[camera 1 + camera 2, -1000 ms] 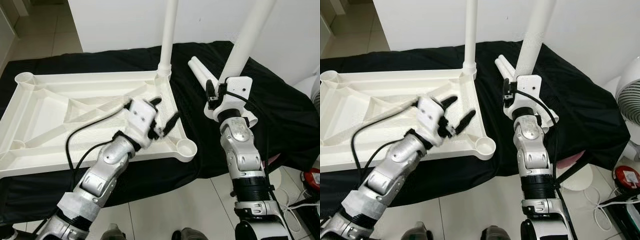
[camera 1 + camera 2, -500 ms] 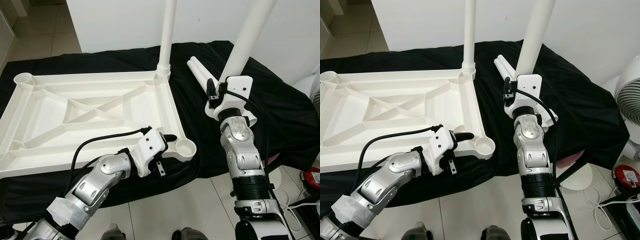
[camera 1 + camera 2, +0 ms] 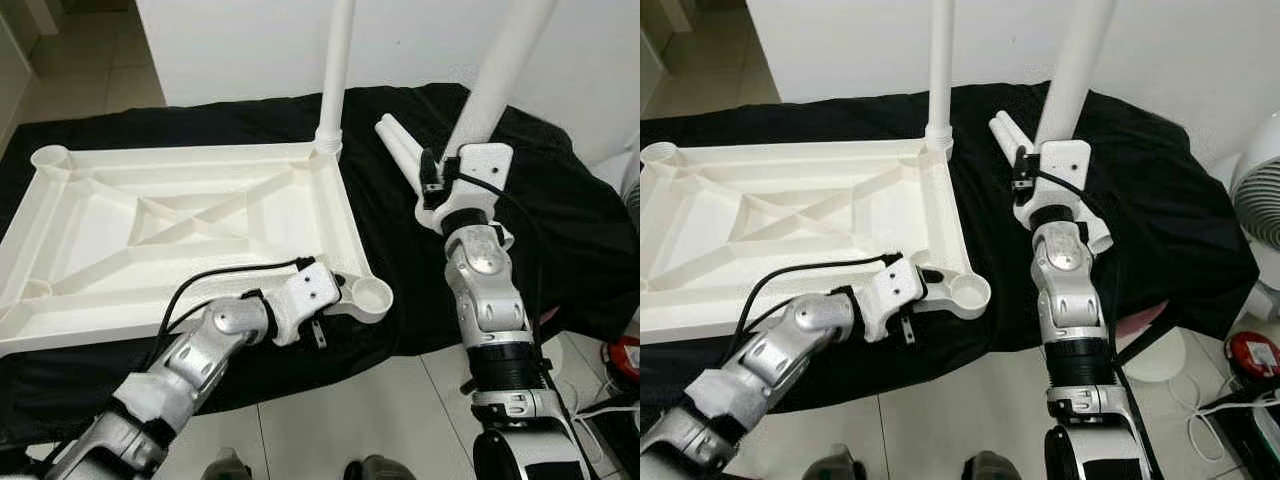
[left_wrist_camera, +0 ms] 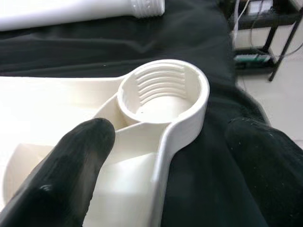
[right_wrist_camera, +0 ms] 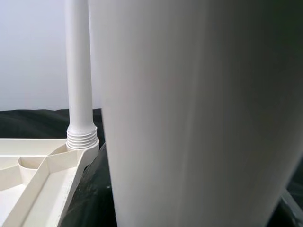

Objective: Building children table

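Our left end effector (image 4: 161, 156) straddles, fingers wide, the tabletop (image 3: 150, 215) rim by its near-right socket (image 3: 372, 295) on the black cloth (image 3: 560, 230). Our right end effector (image 3: 462, 185) grips a leg (image 3: 495, 75) upright.

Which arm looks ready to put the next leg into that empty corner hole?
Probably the right: the right gripper already holds a white leg upright, close to the empty threaded socket. The left gripper straddles the tabletop rim beside that socket, seemingly to steady it.
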`<state>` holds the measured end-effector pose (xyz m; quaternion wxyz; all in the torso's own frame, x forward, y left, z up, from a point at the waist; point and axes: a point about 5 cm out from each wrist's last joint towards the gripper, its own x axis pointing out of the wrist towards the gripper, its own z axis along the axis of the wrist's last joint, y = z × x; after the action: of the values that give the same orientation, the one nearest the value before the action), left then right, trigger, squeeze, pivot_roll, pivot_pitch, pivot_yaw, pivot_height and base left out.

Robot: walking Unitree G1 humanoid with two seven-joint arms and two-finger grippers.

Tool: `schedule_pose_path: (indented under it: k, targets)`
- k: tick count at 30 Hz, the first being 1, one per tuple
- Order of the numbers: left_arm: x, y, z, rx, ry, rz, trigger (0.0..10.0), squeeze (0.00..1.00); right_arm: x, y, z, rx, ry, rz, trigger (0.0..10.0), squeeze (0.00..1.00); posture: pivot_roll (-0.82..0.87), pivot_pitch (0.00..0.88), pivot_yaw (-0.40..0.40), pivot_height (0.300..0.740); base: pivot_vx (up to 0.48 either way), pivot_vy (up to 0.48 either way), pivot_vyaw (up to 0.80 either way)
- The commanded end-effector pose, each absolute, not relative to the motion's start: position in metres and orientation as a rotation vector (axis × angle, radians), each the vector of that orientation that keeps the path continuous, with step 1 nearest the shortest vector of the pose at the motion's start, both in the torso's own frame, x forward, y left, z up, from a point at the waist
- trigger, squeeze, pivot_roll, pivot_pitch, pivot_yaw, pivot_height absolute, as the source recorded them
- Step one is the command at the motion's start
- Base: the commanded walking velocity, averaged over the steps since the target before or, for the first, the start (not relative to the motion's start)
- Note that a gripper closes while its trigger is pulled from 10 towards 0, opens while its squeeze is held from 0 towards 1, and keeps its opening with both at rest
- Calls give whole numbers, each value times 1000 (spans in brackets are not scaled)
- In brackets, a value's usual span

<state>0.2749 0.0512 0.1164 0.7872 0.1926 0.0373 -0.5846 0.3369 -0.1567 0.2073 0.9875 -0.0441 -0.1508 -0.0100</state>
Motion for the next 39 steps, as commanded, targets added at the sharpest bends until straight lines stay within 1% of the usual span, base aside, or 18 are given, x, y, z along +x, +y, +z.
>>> schedule_pose_path:
  k: [1,10,15,20,24,28,30,33,36,39]
  targets:
    - [293,54,111,430,94,-1003,10000,0,337,-157,211,-91,-325,-34,10000,0,5,0,-11,740,0,0,0]
    - [303,44,114,410,97,-987,10000,0,336,-154,210,-88,-328,-35,10000,0,-16,0,-3,740,0,0,0]
    - [309,30,115,406,86,-969,10000,0,335,-155,208,-85,-320,-47,10000,0,-31,6,1,740,0,0,0]
    - [311,20,118,367,76,-941,10000,0,334,-153,202,-76,-292,-30,10000,0,-30,9,-1,740,0,0,0]
    - [311,18,122,323,68,-919,10000,0,332,-151,197,-71,-274,-11,10000,0,-27,11,1,740,0,0,0]
    - [311,21,127,308,50,-916,10000,0,330,-149,193,-82,-264,-4,10000,0,-20,10,1,740,0,0,0]
    - [310,28,140,234,0,-925,10000,0,326,-145,185,-79,-245,23,10000,0,-4,12,2,740,0,0,0]
    - [308,32,146,195,-21,-931,10000,0,324,-143,182,-79,-241,39,10000,0,7,12,-1,740,0,0,0]
    - [302,46,163,76,-59,-948,10000,0,316,-134,173,-73,-232,97,10000,0,17,14,-3,740,0,0,0]
    - [298,54,166,69,-71,-956,10000,0,313,-130,171,-54,-229,127,10000,0,21,14,-4,740,0,0,0]
